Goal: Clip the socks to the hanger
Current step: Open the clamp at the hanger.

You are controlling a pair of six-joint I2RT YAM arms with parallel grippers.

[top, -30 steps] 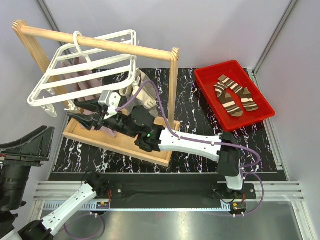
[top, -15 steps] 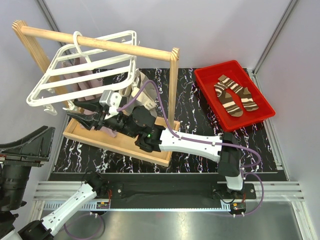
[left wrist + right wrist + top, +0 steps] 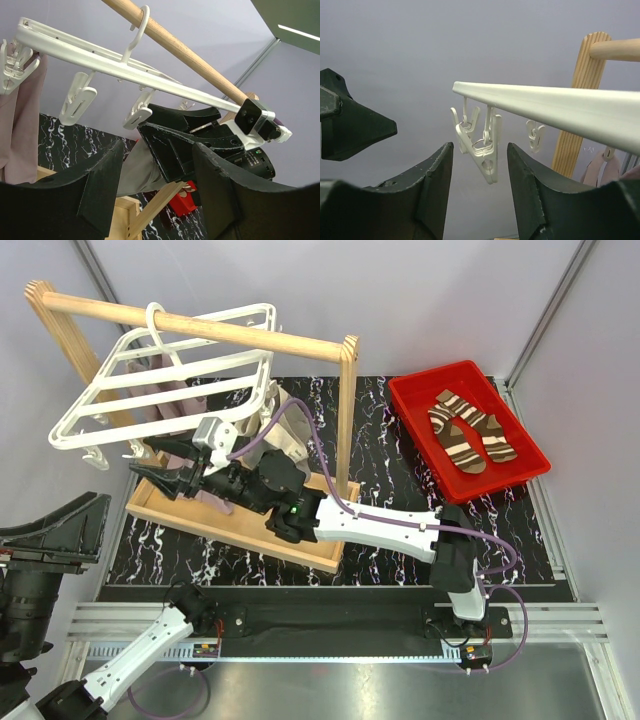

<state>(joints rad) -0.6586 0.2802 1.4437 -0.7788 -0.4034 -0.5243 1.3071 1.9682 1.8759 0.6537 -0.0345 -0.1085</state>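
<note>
The two striped socks (image 3: 468, 428) lie in a red bin (image 3: 415, 400) at the back right. The white hanger (image 3: 160, 385) hangs by its hook from a wooden rail (image 3: 250, 335); mauve cloths (image 3: 165, 405) are clipped to it. My right gripper (image 3: 150, 468) reaches left under the hanger, open. In the right wrist view it (image 3: 480, 150) stands open around a dangling white clip (image 3: 487, 152) without touching it. My left gripper (image 3: 70, 530) is raised at the far left, open and empty (image 3: 157, 150), facing the hanger (image 3: 150, 75) and the right gripper's fingers (image 3: 170, 150).
The rail's wooden stand has an upright post (image 3: 345, 410) and a base frame (image 3: 240, 530) under the right arm. A grey-beige cloth (image 3: 292, 425) hangs by the post. More free clips (image 3: 77, 97) dangle from the hanger's near bar.
The right gripper has moved a little left and up under the hanger. The hanger's near left corner has swung slightly left. The socks have not moved.
</note>
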